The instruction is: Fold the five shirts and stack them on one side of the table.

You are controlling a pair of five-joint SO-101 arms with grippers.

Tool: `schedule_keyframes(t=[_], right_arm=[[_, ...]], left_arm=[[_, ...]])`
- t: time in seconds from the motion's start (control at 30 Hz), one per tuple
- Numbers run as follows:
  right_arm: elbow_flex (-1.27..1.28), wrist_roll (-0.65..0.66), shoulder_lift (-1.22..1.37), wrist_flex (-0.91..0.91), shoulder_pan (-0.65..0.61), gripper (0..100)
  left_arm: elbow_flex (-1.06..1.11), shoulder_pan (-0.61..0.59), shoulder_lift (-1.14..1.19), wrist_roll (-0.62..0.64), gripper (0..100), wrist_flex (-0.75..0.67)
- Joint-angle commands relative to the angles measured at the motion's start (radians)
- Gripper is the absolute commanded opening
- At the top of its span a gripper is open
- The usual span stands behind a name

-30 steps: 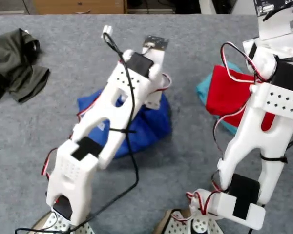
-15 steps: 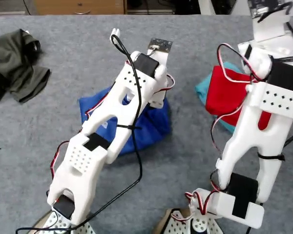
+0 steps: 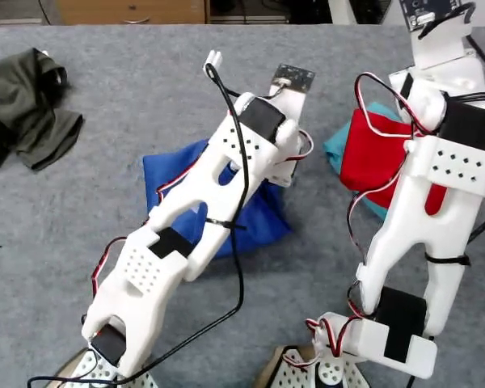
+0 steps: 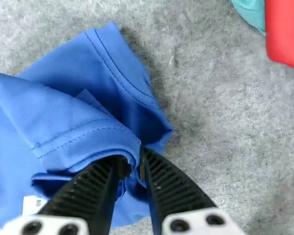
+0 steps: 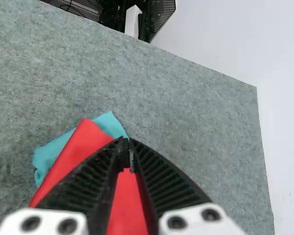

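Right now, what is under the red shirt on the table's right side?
A teal shirt lies under the red shirt, its edge showing along one side. The red shirt and the right arm cover the rest, so anything more beneath cannot be seen.

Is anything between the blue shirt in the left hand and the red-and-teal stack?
The table between blue shirt and stack shows nothing. The right hand, shut, hangs over the red shirt on top and may block placement.
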Motion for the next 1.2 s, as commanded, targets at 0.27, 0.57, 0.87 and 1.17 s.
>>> schedule_keyframes(t=[0.27, 0.57, 0.87, 1.17], right_arm=[[-0.008, 0.006, -0.058, -0.015, -0.01, 0.5], [-0.059, 0.009, -0.058, 0.1, -0.065, 0.5], [-0.028, 0.133, -0.035, 0.358, -0.433, 0.5], [-0.027, 0.074, 0.303, 0.331, -0.723, 0.5]], left_arm=[[-0.034, -0.009, -0.022, 0.002, 16, -0.011], [-0.091, -0.206, -0.156, -0.002, 10, 0.017], [0.288, -0.442, -0.602, -0.075, 2, 0.017], [0.996, -0.669, -1.02, -0.192, 2, -0.121]])
